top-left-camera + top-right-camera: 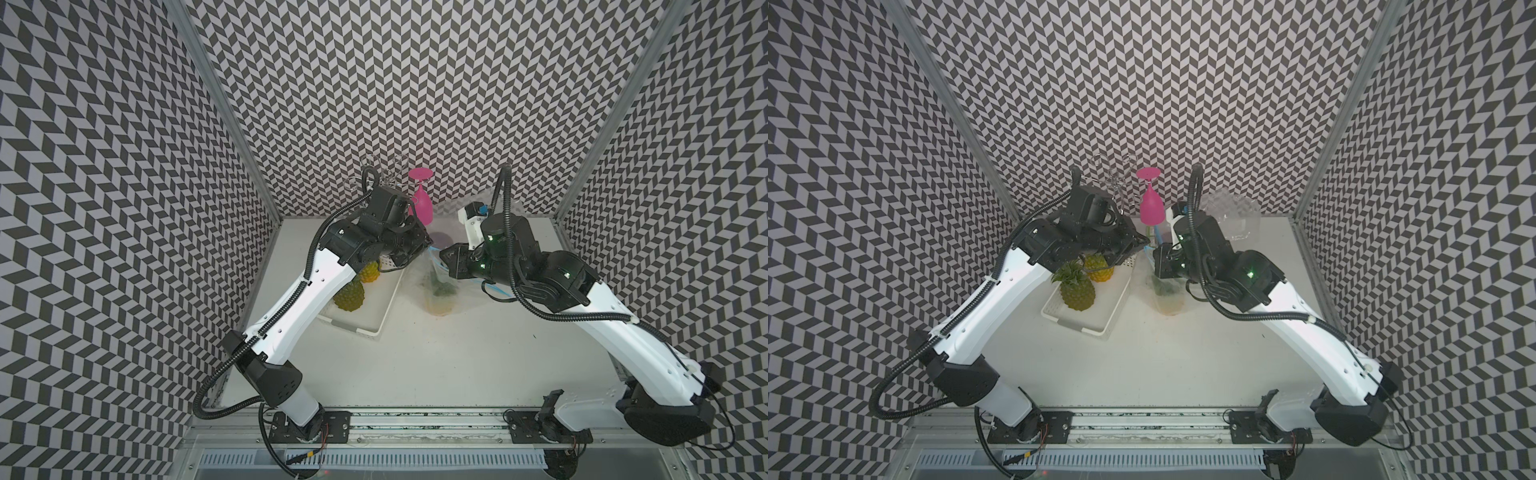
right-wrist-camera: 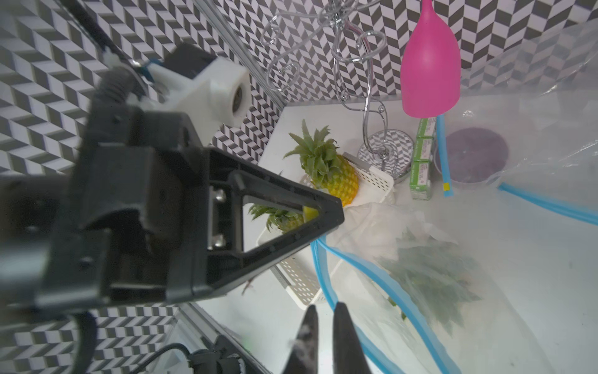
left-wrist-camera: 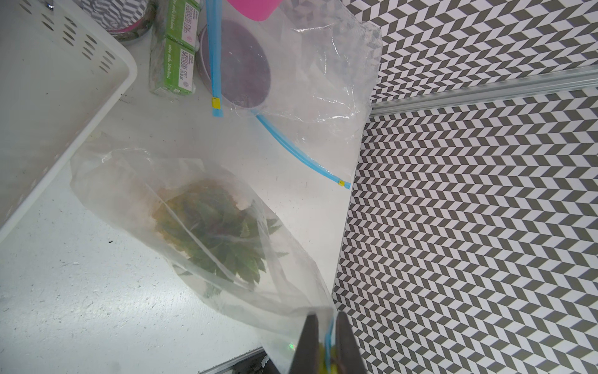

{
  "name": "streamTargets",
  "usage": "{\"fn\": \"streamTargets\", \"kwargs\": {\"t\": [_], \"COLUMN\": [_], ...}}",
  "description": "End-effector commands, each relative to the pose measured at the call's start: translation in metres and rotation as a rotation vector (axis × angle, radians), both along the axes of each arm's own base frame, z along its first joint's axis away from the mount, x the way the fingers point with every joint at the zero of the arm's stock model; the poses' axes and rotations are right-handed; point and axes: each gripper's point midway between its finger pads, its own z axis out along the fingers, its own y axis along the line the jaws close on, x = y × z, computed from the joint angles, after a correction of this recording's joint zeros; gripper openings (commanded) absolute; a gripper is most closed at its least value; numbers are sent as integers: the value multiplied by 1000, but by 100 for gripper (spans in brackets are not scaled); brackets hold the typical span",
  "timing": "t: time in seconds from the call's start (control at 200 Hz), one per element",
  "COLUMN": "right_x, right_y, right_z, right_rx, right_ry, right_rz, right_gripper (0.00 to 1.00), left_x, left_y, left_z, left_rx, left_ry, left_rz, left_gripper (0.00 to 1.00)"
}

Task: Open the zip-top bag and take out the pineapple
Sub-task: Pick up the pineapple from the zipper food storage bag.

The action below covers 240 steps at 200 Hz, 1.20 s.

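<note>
Left hand [image 3: 326,319] pinched shut on zip-top bag [image 3: 113,181] at its seal. Right hand [image 2: 326,307] closed beside the lip, hold unclear. Film limp and slippery. Pineapple [image 3: 213,233] probably light; grip its body.

White table [image 1: 436,361]: basket [image 1: 361,330], zip-top bag [image 3: 113,187], glass rack [image 2: 385,149], green cartons [image 3: 176,64].

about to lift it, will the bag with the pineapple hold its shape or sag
Likely floppy: the bag is thin, wrinkled film, draping from the left gripper pinching its zip edge. Probably bottom-heavy, since the pineapple sits in its closed end, so it may swing. The glossy film looks slippery.
</note>
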Motion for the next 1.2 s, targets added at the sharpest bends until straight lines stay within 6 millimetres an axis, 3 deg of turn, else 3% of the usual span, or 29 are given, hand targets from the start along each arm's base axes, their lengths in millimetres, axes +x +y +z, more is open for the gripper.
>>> {"fn": "streamTargets", "kwargs": {"t": [0.0,0.315,0.451,0.626,0.726,0.911,1.197], "right_x": [-2,18,22,18,15,17,29], "right_y": [10,-1,-8,-21,-31,-31,-17], "right_z": [0,-29,-30,-67,-88,-94,-109], "right_rx": [91,88,96,41,-12,-93,-152], "right_ry": [16,65,64,114,126,82,36], "right_rz": [21,-11,-28,-59,-82,-68,-82], "right_gripper": [0,0,0,0,16,48,77], "left_x": [-2,-6,-7,-8,-9,-15,-31], "left_y": [-2,-2,-2,-4,-5,-5,-10], "left_z": [17,21,21,25,26,14,10], "left_rx": [-35,-38,-38,-47,-49,-37,-63], "left_ry": [-46,-51,-49,-55,-57,-38,-14], "left_rz": [-1,1,-2,-6,-8,-23,-41], "left_gripper": [0,0,0,0,0,0,0]}}
